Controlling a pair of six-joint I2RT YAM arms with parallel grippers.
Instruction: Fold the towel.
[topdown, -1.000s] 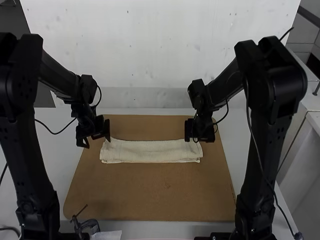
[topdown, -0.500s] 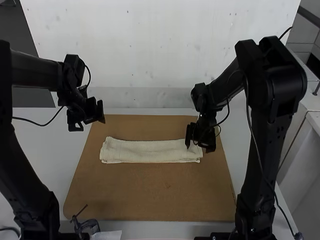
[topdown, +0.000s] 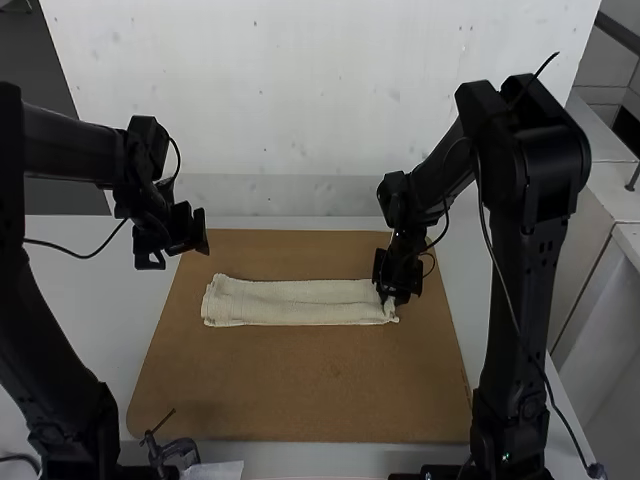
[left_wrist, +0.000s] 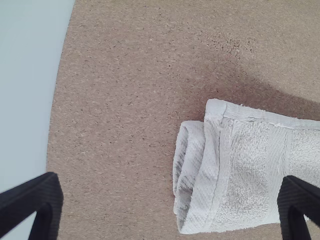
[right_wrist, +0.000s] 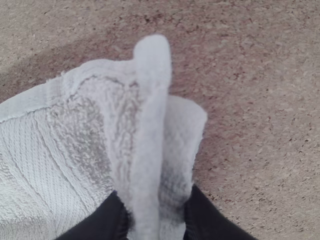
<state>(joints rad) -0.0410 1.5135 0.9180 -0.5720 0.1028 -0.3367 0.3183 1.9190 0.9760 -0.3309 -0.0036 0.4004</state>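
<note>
Now, high view: one off-white towel (topdown: 295, 303) lies in a long, narrow folded strip across one brown cork board (topdown: 300, 380) on a white table (topdown: 130, 310). Compared with half a second earlier, the right gripper (topdown: 395, 298) has moved slightly toward the view's left, its fingers closer together, and the towel's right end has been drawn inward and pinched up. The left gripper, (topdown: 178, 256) one of two at the scene, hangs by the board's far left corner, apart from the cloth, in nearly the same place as half a second ago; a second ago it was at the towel's left end. One small clamp (topdown: 180, 450) and one sheet of paper (topdown: 215, 470) sit at the near edge.

Left wrist view: two black tapered fingers (left_wrist: 47, 192) stand wide apart, with nothing gripped between them. The towel's left end rests flat on the cork, its layers stacked, with a rolled fold showing just beside the top layer's hemmed edge.

Right wrist view: two dark fingers (right_wrist: 117, 215) are closed on the towel's right end, the layered cloth squeezed upright into a ridge between them. One peak of fabric rises beyond the grip, while the ribbed band and hem slope away to one side, above the cork.
</note>
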